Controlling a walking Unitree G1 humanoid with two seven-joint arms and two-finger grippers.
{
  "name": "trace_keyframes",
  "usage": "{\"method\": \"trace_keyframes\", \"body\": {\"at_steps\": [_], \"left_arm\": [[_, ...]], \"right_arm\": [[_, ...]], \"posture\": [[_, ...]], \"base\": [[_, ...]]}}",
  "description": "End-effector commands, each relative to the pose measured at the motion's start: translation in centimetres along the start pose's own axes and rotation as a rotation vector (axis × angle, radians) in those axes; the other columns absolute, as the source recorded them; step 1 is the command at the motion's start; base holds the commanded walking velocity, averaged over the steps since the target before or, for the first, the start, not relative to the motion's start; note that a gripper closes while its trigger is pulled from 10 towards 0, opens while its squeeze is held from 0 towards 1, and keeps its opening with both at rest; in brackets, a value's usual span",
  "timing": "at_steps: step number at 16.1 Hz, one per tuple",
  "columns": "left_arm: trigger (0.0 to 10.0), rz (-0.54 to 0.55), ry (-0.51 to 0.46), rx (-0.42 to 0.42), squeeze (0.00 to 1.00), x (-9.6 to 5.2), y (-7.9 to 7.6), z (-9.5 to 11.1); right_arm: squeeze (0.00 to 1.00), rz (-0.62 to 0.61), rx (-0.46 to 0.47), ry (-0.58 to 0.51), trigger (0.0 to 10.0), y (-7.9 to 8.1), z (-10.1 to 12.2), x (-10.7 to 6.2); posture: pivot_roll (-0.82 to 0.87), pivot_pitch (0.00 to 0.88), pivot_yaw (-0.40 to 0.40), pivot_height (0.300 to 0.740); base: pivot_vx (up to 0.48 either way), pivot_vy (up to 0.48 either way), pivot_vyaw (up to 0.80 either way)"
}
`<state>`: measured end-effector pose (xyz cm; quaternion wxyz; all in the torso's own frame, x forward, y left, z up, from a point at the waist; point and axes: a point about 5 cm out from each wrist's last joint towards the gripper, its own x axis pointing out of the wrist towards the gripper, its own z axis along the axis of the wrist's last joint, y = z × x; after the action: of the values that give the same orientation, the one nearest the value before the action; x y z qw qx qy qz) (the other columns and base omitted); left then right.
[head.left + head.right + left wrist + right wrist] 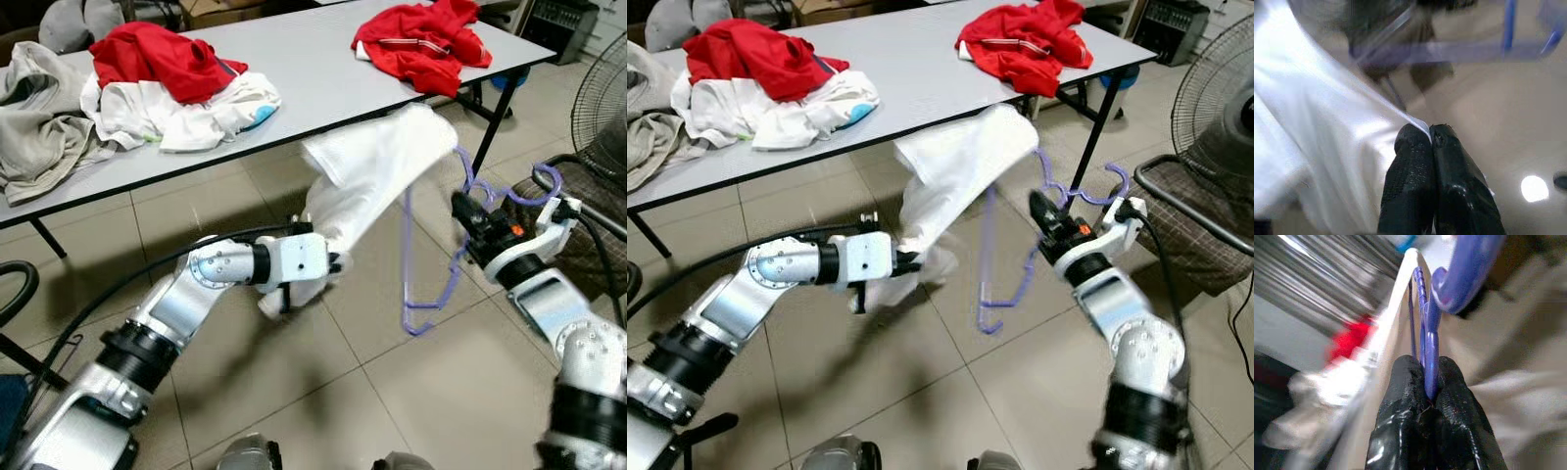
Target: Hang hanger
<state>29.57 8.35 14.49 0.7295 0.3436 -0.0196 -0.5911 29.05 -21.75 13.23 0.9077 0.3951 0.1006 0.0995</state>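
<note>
A purple plastic hanger [431,264] hangs in the air in front of the table, half inside a white shirt [367,176]. My right gripper [468,217] is shut on the hanger near its hook [1427,362]. My left gripper [333,264] is shut on the white shirt's lower edge [1352,156], below and left of the hanger. The shirt drapes from the hanger's upper shoulder down to my left gripper. The hanger's lower arm and bar hang bare over the floor.
A grey table [313,69] stands behind, holding a red garment [421,44] at right and a heap of red, white and grey clothes [147,88] at left. A fan [602,93] and dark rack [578,206] stand at right. Tiled floor lies below.
</note>
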Motion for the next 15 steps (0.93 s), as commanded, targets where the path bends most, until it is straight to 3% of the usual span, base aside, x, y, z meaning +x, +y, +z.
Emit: {"method": "trace_keyframes", "body": {"at_steps": [1, 4, 6, 9, 12, 15], "left_arm": [[0.0, -0.020, -0.055, 0.017, 0.00, -0.1, 0.0, 1.0], [0.0, -0.144, 0.003, 0.047, 0.00, -0.6, -1.2, 0.5], [0.0, -0.190, 0.057, 0.040, 0.00, -0.9, -2.2, -0.6], [0.0, -0.219, 0.051, 0.017, 0.00, -0.4, -2.8, -0.4], [0.0, -0.094, 0.098, -0.021, 0.00, 0.4, -1.6, -1.2], [0.0, -0.179, -0.013, -0.105, 0.00, 0.3, -2.4, 0.2]], "right_arm": [[0.00, -0.013, -0.054, -0.036, 10.0, 0.1, 0.7, 0.1], [0.00, 0.002, 0.136, -0.169, 10.0, 0.5, 2.3, 0.5], [0.00, -0.026, 0.324, -0.306, 10.0, -0.4, 4.3, 0.5], [0.00, -0.027, 0.455, -0.386, 10.0, -0.7, 5.4, 0.7], [0.00, 0.015, 0.551, -0.382, 10.0, 0.3, 5.5, 1.5], [0.00, -0.009, 0.554, -0.431, 10.0, 0.1, 6.0, 1.8]], "posture": [[-0.14, 0.000, 0.021, 0.740], [-0.14, 0.000, 0.014, 0.740], [-0.14, 0.000, 0.013, 0.740], [-0.14, 0.000, 0.009, 0.740], [-0.14, 0.000, 0.002, 0.740], [-0.14, 0.000, -0.001, 0.740]], "base": [[0.000, 0.000, 0.00], [0.000, 0.000, 0.00], [0.000, 0.000, 0.00], [0.000, 0.000, 0.00], [0.000, 0.000, 0.00], [0.000, 0.000, 0.00]]}}
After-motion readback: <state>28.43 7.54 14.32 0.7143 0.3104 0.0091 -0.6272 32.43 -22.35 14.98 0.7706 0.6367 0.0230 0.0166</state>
